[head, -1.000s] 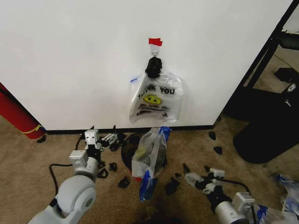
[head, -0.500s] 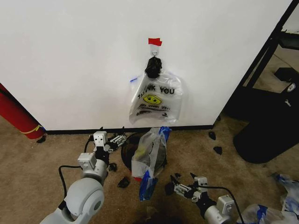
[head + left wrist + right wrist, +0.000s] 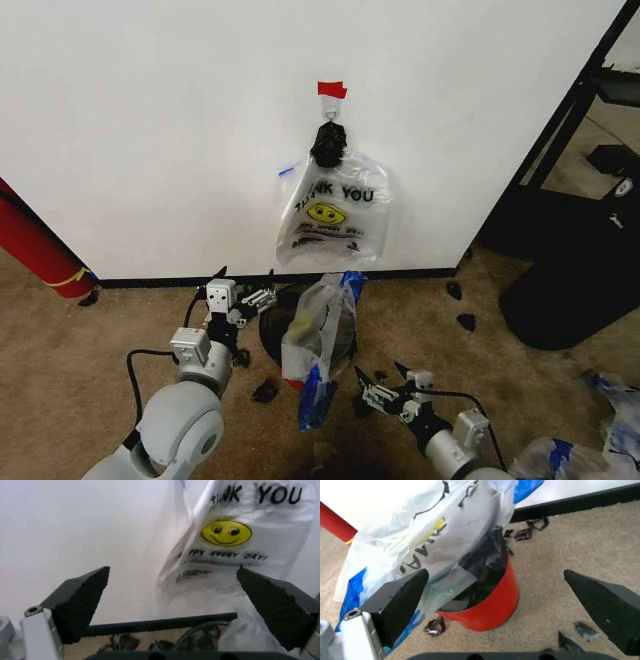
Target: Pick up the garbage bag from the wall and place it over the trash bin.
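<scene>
The garbage bag [image 3: 322,335], translucent with blue patches, lies crumpled over the trash bin [image 3: 487,605], a red bin with a black liner, on the carpet just in front of the wall [image 3: 150,130]. In the right wrist view the garbage bag [image 3: 427,545] covers most of the bin's top. My left gripper [image 3: 246,282] is open, high above the bin's left side, with nothing in it. My right gripper [image 3: 380,377] is open, close to the bin's right side, also holding nothing. In the left wrist view the left gripper [image 3: 172,572] faces the wall.
A clear "THANK YOU" smiley bag [image 3: 335,215] and a black knotted bundle [image 3: 328,145] hang under red tape [image 3: 332,89]. A red cylinder [image 3: 35,245] leans at left. A large black rounded object [image 3: 575,270] and a black frame [image 3: 565,115] stand right. Black scraps [image 3: 265,390] litter the carpet.
My left gripper has moved right, closer to the bin. My right gripper has moved left across the carpet toward the bin and bag. The bags have not moved.
</scene>
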`<state>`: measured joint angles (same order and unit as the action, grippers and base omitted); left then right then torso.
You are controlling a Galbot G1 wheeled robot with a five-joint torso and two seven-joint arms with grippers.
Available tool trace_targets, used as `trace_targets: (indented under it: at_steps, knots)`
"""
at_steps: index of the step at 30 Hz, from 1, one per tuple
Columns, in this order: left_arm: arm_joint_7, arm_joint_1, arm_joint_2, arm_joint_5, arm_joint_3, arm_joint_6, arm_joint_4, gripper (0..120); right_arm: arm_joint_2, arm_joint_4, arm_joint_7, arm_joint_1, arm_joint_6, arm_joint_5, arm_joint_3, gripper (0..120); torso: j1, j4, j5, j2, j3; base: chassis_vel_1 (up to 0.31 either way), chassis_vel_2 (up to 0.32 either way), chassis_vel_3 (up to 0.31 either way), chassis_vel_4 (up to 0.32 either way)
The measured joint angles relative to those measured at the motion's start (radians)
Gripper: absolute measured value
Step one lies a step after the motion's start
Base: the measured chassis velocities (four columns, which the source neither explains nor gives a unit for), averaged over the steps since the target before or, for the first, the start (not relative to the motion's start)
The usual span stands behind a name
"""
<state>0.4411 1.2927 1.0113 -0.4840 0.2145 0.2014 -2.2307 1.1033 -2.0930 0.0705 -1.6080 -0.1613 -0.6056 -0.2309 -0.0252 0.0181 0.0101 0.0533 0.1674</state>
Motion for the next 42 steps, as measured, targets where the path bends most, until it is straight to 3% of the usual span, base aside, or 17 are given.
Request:
trace_targets:
  at_steps: [25,42]
  knots:
    - [0.008,-0.017,0.002,-0.017,0.007,0.003,0.000,100,0.040,0.103,0.041,0.114,-0.031,0.030,0.068,100,0.000,0.0000,-0.0001,0.000,0.000,0.000,0.000,0.000,0.000]
    - [0.008,-0.013,0.003,-0.017,0.010,0.002,-0.002,100,0.057,0.135,0.080,0.114,-0.054,0.016,0.041,100,0.000,0.0000,-0.0001,0.000,0.000,0.000,0.000,0.000,0.000]
